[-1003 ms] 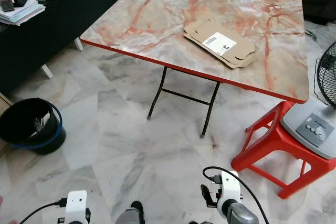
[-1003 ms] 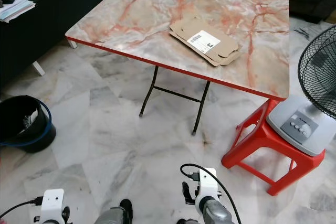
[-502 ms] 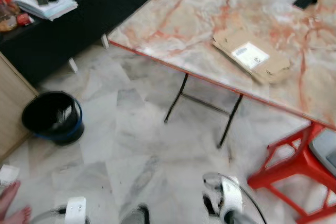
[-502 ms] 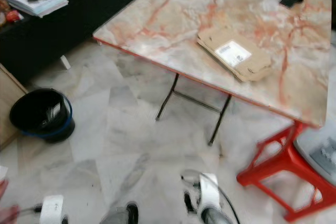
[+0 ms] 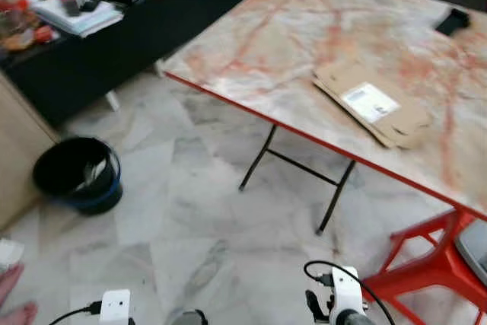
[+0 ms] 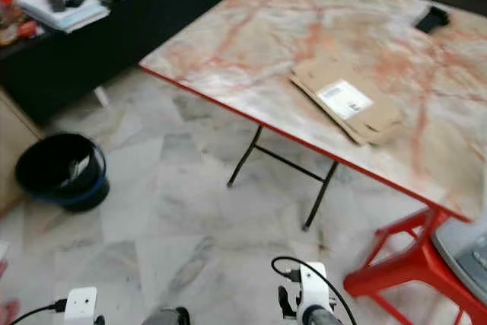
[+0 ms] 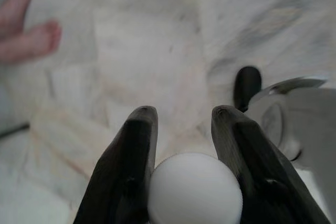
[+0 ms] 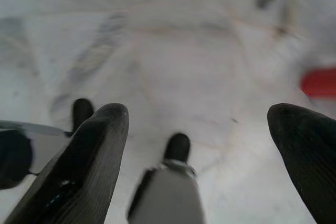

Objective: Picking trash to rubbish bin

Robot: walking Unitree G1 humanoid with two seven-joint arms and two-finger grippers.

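A flattened cardboard box (image 5: 373, 104) with a white label lies on the marble-patterned table (image 5: 266, 43). The black rubbish bin (image 5: 76, 176) with a blue rim stands on the floor to the left, with some scraps inside. Both arms hang low at the picture's bottom edge. In the left wrist view my left gripper (image 7: 184, 114) has its fingers closed against a white ball (image 7: 194, 190), pointing at the floor. In the right wrist view my right gripper (image 8: 199, 111) is wide open over the floor with nothing in it.
A red plastic stool (image 5: 426, 264) carrying a fan base (image 5: 475, 241) stands at the right. A black cabinet (image 5: 84, 58) with clutter runs along the left. A person's bare foot (image 5: 11, 294) is at the bottom left, near a white scrap (image 5: 7, 253).
The camera has swung to the left, so the bin sits further into the picture and the fan has slid off to the right. A person's foot has come into the corner.
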